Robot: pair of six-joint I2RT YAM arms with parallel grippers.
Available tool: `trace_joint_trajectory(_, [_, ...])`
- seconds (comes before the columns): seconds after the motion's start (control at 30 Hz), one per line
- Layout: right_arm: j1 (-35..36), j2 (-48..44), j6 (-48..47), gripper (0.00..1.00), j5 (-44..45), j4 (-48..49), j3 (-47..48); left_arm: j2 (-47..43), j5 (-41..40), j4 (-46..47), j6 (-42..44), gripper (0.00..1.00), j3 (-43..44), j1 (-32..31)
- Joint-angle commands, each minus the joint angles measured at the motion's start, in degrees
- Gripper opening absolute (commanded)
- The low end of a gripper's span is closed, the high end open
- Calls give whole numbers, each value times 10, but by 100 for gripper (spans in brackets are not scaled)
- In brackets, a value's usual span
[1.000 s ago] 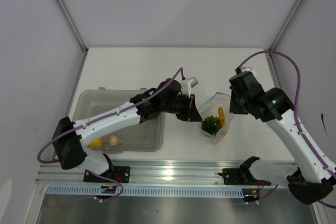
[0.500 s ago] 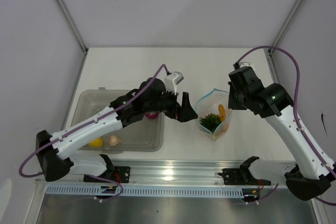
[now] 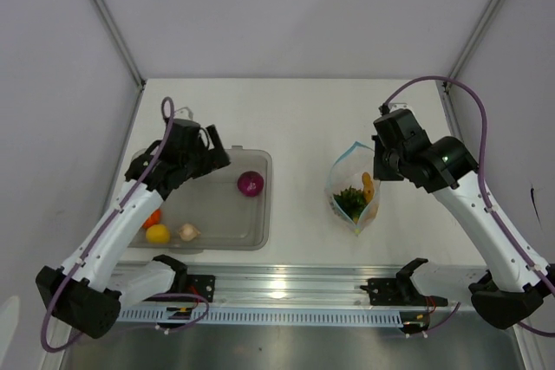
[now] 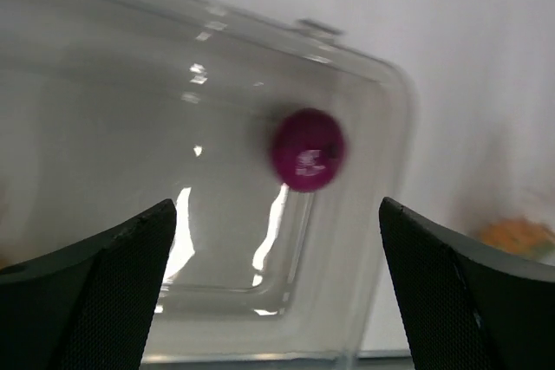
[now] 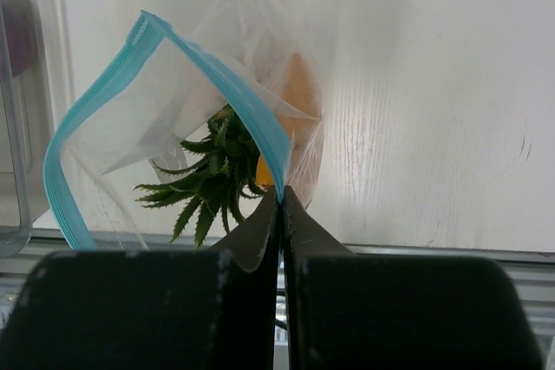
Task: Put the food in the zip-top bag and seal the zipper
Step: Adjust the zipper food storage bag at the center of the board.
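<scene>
The right gripper (image 5: 281, 192) pinches the light blue zipper strip (image 5: 247, 110) of the clear plastic bag (image 5: 104, 153). Spiky green leaves (image 5: 212, 184) and, I think, an orange fruit (image 5: 295, 84) lie inside. The left gripper (image 4: 277, 205) hangs wide open, empty, over a round purple onion (image 4: 309, 150) in a grey tub (image 3: 217, 214).

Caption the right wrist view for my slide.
Right gripper pinches the zipper, holding the zip-top bag open, leafy food inside.

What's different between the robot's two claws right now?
The left gripper is open and empty; the right gripper is shut, pinching the zip-top bag's blue zipper. The left hangs over the grey tub holding the purple onion; the right holds the bag's mouth open. Both are black, two-fingered.
</scene>
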Motion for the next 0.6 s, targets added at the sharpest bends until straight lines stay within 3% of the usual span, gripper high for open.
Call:
trace_joint_trajectory(0.0, [-3,2,-15,0,-9,16,-2,-32,-93,-86,-64,100,-43,69])
trace_joint_trajectory(0.17, [-2,11,-17,0,-27,25,-6,-49,-121,-102,-141,100,-93,171])
trace_joint_trajectory(0.4, [-3,22,-24,0,-54,33,-6,-42,-190,-130,-183,100,-130,254])
trace_joint_trajectory(0.57, [-1,23,-23,0,-67,38,-10,-49,-110,-70,-160,98,-176,296])
